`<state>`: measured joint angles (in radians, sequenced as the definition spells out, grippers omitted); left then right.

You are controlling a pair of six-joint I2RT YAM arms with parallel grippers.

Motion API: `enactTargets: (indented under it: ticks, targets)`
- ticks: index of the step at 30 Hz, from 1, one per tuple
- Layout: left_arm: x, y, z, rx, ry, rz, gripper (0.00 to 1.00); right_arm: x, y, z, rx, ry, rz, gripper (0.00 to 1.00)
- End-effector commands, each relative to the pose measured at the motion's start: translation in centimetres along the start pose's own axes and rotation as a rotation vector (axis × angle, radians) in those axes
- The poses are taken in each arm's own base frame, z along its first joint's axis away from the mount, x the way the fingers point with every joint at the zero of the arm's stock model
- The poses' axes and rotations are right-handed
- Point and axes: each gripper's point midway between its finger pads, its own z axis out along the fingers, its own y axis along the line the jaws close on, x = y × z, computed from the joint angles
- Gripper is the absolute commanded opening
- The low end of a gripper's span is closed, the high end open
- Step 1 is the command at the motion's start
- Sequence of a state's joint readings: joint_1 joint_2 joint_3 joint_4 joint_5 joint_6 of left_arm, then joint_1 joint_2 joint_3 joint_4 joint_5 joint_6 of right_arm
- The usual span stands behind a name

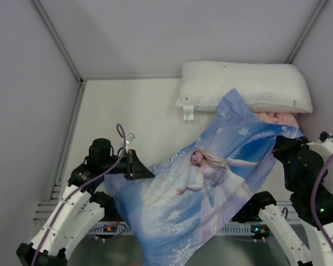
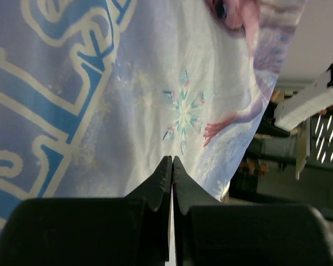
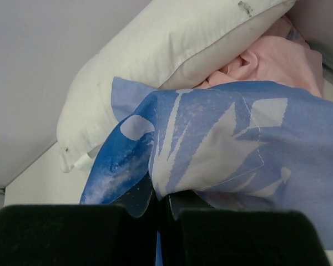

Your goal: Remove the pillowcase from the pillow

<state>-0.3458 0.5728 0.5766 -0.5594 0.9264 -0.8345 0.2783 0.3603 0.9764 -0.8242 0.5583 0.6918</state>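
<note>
Spanning the surface [image 1: 127, 105] diagonally in the overhead view, the light blue pillowcase [image 1: 211, 183] runs from 1 o'clock down to 6 o'clock; the left pincer [image 2: 172, 162] is pressed together, empty, over its 9 o'clock part; the right pincer [image 3: 162, 198] pinches its 3 o'clock edge. Behind it, at 12 o'clock, lies a white pillow with a corner tag [image 1: 244, 86], touching bunched pink fabric [image 1: 275, 117].

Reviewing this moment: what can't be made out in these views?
- Top view: fingers of the right gripper, covered by the pillowcase.
- Top view: the pillowcase's near end, cut off by the bottom edge.
- All views: whether anything is inside the pillowcase; its fabric hides that.
- Pink fabric: mostly under the white pillow and pillowcase.
</note>
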Motion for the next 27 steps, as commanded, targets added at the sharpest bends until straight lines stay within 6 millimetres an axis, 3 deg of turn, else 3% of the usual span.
enactTargets:
  ticks: [1,3,4,5,7,11,13,15,18,21,27]
  targets:
    - [0.7,-0.2,2.4,-0.028,0.095,0.096,0.0,-1.3,1.1,0.7,-0.018,-0.058,0.048,0.0]
    - [0.7,-1.2,4.4,-0.059,0.11,0.167,0.0,-0.8,1.4,1.3,-0.017,-0.045,0.049,0.0]
    - [1.3,-0.5,6.4,-0.097,0.164,0.163,0.0,-0.7,1.6,1.5,-0.024,-0.039,0.05,0.0]
    - [2.3,-1.8,7.9,-0.073,0.202,0.22,0.0,-0.7,1.8,1.6,-0.027,-0.04,0.053,0.0]
    - [3.2,-0.5,10.1,-0.14,0.263,0.237,0.0,-0.6,2.3,1.9,-0.038,-0.032,0.051,0.0]
    - [2.6,0.4,11.1,-0.151,0.211,0.237,0.0,-1.2,3.0,1.5,-0.064,-0.033,0.041,0.0]
    - [3.4,1.5,11.7,-0.142,0.227,0.201,0.0,-1.6,2.8,1.2,-0.07,-0.045,0.04,0.0]
    - [3.1,3.6,12.2,-0.219,0.208,0.171,0.0,-1.6,2.8,0.9,-0.08,-0.046,0.04,0.0]
    - [2.7,9.4,12.8,-0.457,0.165,0.083,0.0,-1.5,2.8,0.4,-0.098,-0.036,0.045,0.0]
    - [2.1,13.4,13.4,-0.602,0.142,-0.016,0.0,-1.5,2.7,-0.2,-0.11,-0.035,0.057,0.0]
    - [-4.0,18.4,14.0,-0.737,0.013,-0.175,0.0,-1.8,1.1,-0.6,-0.055,-0.055,0.024,0.0]
